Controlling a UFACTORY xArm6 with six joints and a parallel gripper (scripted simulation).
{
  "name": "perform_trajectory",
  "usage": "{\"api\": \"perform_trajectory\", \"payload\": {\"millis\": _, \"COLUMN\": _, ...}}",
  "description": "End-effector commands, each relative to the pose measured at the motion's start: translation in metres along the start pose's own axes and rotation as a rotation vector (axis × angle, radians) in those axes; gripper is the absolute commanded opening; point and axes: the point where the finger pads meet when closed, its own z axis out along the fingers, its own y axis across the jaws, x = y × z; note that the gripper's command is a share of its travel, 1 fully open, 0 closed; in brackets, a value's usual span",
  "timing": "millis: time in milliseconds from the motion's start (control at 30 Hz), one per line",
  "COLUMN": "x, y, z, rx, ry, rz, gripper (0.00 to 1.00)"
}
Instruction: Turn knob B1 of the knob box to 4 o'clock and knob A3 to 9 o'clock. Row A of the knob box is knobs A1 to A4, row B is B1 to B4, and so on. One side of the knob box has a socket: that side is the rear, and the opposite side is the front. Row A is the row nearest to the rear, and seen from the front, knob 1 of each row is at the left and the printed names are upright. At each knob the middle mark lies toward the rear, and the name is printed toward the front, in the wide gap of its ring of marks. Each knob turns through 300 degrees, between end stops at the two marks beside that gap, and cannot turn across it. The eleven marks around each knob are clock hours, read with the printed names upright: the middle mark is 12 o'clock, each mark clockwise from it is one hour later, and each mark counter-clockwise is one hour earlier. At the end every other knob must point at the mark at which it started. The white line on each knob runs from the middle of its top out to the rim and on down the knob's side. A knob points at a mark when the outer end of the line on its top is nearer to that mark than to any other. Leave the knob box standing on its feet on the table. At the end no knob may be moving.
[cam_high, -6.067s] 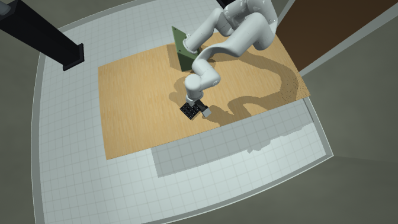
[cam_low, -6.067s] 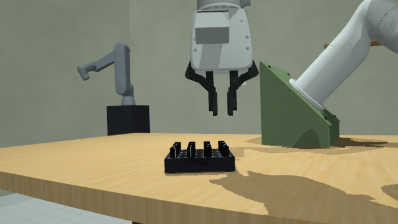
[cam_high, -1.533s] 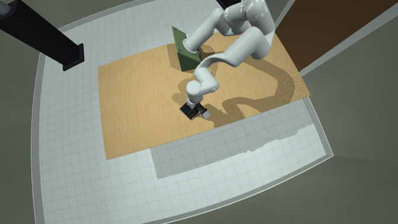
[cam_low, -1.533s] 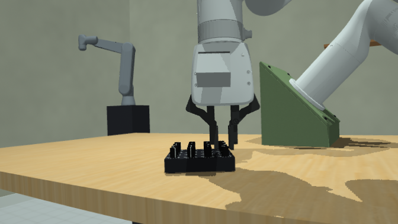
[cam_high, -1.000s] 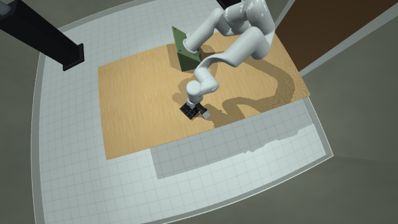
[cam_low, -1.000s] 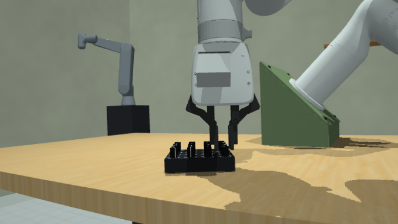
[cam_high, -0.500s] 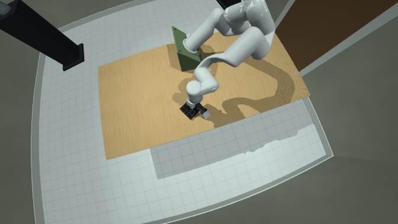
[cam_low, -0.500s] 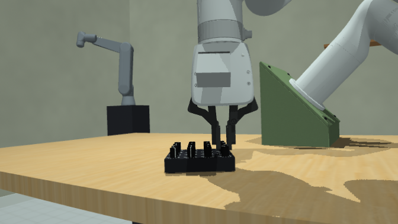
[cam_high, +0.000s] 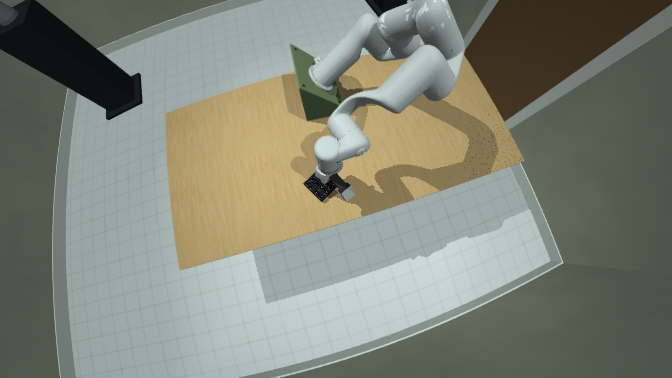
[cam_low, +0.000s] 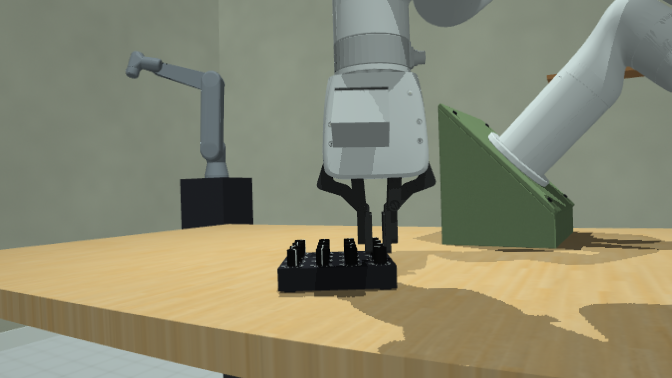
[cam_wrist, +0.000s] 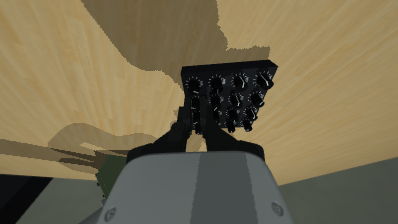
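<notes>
Standing level on the table (cam_low: 150, 280), knob box (cam_low: 337, 278); gripper (cam_low: 377, 240) closing around an edge knob (cam_low: 378, 251).

A robot lab: wooden table (cam_low: 150, 280), green arm mount (cam_low: 480, 200), second grey arm (cam_low: 210, 110).

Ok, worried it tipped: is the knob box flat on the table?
Upright: the knob box sits level on the table.

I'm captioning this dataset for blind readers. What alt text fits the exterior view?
A white robot arm's tool reaches straight down, its dark fingers closing around a knob at the right end of a small black knob box on a light wooden table. A green wedge-shaped mount stands behind.
</notes>
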Motion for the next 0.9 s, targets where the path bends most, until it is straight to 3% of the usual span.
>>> {"api": "perform_trajectory", "payload": {"millis": 0, "x": 0.0009, "y": 0.0008, "z": -0.0012, "rx": -0.002, "ry": 0.002, "rz": -0.001, "gripper": 0.08}}
{"api": "perform_trajectory", "payload": {"millis": 867, "x": 0.0009, "y": 0.0008, "z": -0.0012, "rx": -0.002, "ry": 0.002, "rz": -0.021, "gripper": 0.08}}
